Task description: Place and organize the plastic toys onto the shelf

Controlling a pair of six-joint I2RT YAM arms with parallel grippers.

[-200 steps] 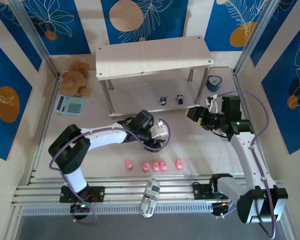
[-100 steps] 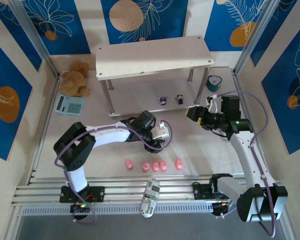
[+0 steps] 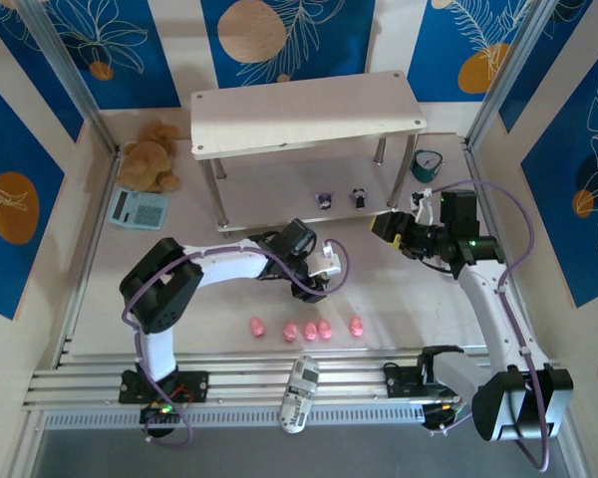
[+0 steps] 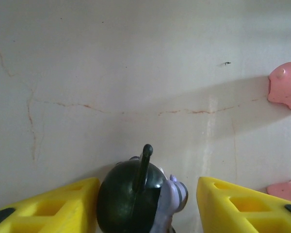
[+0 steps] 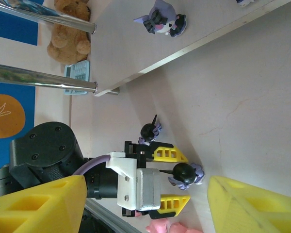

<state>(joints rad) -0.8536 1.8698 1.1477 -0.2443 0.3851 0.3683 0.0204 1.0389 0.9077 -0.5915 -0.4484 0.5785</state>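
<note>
Left pincer (image 4: 146,187) spread, straddling the dark purple-and-white pointed-eared plastic figurine (image 4: 131,199): one finger touching it, the other just clear. Right pincer (image 5: 146,180) spread, empty, well apart.

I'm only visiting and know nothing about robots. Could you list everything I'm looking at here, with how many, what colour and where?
shelf: one, pale wood boards on silver legs, back centre of the table.
purple figurines: four, dark purple and white; two on the shelf's lower board, two on the table in front of it.
pink pigs: five, pink, in a row near the table's front.
teddy bear: one, brown, left of the shelf.
calculator: one, teal, in front of the teddy bear.
clock: one, teal, right of the shelf.
grey-and-white gadget: one, at the table's near edge.
left gripper: yellow fingers, open around one figurine.
right gripper: yellow fingers, open, holding nothing.
</note>
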